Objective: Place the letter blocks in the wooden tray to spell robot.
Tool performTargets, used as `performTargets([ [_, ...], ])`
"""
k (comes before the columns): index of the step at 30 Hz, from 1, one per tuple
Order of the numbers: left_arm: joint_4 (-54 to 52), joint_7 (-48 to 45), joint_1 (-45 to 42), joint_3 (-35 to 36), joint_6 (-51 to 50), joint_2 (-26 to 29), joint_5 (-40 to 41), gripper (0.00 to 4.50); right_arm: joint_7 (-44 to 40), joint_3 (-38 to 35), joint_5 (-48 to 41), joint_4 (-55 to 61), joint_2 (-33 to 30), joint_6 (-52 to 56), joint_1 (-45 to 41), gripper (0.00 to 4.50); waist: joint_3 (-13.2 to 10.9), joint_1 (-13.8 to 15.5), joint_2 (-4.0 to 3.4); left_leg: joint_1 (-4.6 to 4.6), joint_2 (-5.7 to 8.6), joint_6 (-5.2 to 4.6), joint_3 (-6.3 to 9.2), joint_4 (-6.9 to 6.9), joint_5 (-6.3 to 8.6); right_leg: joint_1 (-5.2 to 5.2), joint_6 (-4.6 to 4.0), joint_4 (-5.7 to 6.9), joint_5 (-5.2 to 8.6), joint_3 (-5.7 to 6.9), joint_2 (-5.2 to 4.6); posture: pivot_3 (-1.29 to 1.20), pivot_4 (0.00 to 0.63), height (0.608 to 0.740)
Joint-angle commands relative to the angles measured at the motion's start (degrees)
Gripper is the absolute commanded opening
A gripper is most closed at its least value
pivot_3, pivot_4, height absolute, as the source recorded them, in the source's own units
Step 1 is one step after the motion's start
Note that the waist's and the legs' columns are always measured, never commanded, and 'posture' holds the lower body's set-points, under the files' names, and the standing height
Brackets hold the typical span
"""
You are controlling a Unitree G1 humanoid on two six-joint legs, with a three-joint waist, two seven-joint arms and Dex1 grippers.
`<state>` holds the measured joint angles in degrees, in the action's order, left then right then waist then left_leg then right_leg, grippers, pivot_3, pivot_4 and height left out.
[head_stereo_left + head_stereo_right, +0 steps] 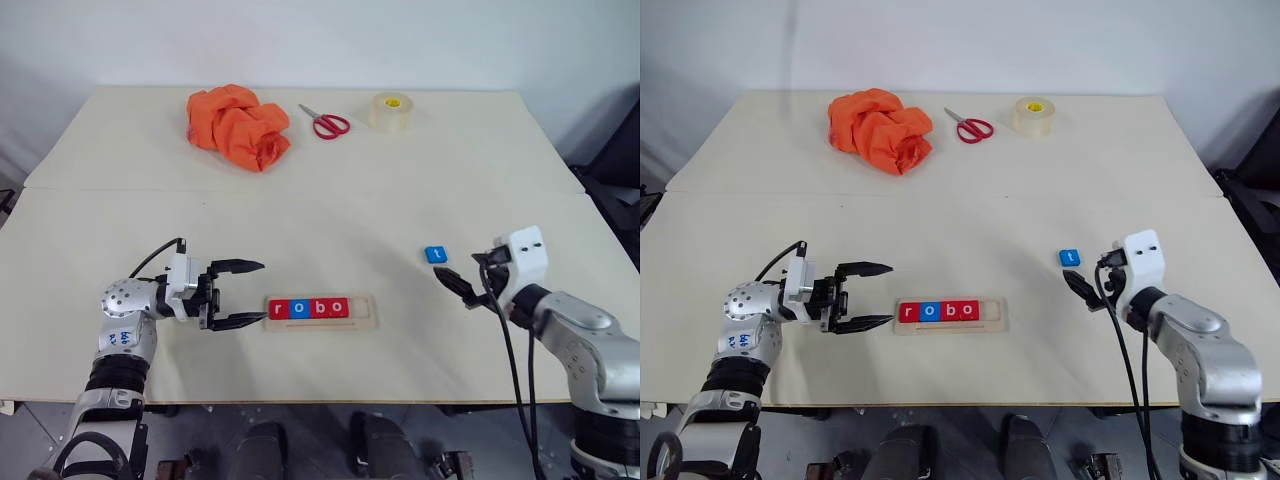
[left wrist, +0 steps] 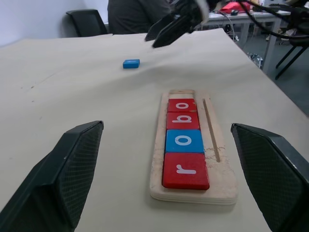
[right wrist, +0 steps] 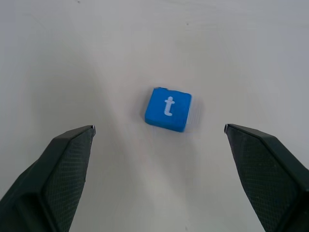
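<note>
The wooden tray [image 1: 322, 323] lies near the table's front edge, left of centre. Four letter blocks sit in it side by side: red r [image 1: 278, 309], blue o [image 1: 298, 308], red b [image 1: 319, 307] and red o [image 1: 339, 307]. The tray's right end [image 1: 364, 308] is bare wood. A blue t block [image 1: 435, 255] lies flat on the table, off to the right. My left gripper [image 1: 237, 293] is open and level, just off the tray's left end. My right gripper [image 1: 465, 276] is open, just short of the t block [image 3: 168, 109], with nothing between its fingers [image 3: 63, 169].
At the table's back lie a crumpled orange cloth [image 1: 238, 125], red-handled scissors [image 1: 326, 122] and a roll of clear tape [image 1: 390, 112]. A seam [image 1: 400, 192] runs across between the two tabletops. The left wrist view shows a person [image 2: 137, 14] and chairs beyond the table.
</note>
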<state>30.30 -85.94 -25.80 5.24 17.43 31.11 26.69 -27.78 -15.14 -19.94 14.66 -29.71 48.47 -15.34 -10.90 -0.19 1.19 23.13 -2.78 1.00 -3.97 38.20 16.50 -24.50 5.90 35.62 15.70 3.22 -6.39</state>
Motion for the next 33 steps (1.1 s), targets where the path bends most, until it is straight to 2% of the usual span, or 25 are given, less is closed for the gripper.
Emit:
performTargets([
  [1,-4.52,-0.5,2.02,0.94,-0.9,1.25,0.98,4.5,1.92,1.76,2.41,-8.37,1.69,-6.09,-4.21,4.49,0.0,-0.15,0.0,0.0,0.0,0.0,-0.01,0.0,0.0,0.0,0.0,0.0,0.0,-0.01,0.0,0.0,0.15,0.74],
  [11,-10.12,2.25,6.41,2.18,-2.82,1.56,1.15,4.5,5.09,5.16,4.99,-18.98,6.17,-12.29,-8.34,4.49,0.0,-0.12,0.0,-0.02,-0.02,0.0,-0.03,0.0,0.0,0.0,0.01,0.03,-0.01,-0.04,0.0,0.0,0.15,0.74],
  [19,-10.47,2.6,6.7,1.8,-2.92,1.05,0.97,4.5,8.74,4.4,4.97,-13.73,7.56,-11.91,-5.38,4.49,0.0,-0.09,0.0,-0.04,-0.04,0.02,-0.02,-0.02,-0.02,-0.01,0.0,0.07,0.0,-0.04,0.02,0.0,0.15,0.74],
  [23,-9.41,2.07,5.8,1.38,-2.67,0.62,0.78,4.5,11.65,5.3,7.38,-10.95,7.91,-13.87,-3.27,3.56,0.0,-0.05,0.0,-0.03,-0.03,0.02,-0.03,-0.02,-0.01,-0.01,0.01,0.04,0.0,-0.04,0.01,0.0,0.15,0.74],
  [29,-7.75,1.01,4.16,0.75,-2.23,-0.35,0.48,4.5,12.85,5.77,7.18,-9.35,9.46,-13.6,-2.75,1.47,0.0,-0.06,0.0,-0.04,-0.02,0.01,-0.02,-0.01,-0.02,0.0,0.01,0.06,-0.01,-0.04,0.01,0.0,0.15,0.74],
  [33,-6.51,0.48,2.99,0.5,-1.84,-0.91,0.32,4.5,15.45,4.31,5.34,-1.74,11.11,-9.45,-2.63,1.46,0.0,-0.03,0.0,-0.02,-0.03,0.01,-0.02,-0.02,-0.02,-0.02,0.01,0.06,-0.01,-0.04,0.01,0.0,0.15,0.74],
])
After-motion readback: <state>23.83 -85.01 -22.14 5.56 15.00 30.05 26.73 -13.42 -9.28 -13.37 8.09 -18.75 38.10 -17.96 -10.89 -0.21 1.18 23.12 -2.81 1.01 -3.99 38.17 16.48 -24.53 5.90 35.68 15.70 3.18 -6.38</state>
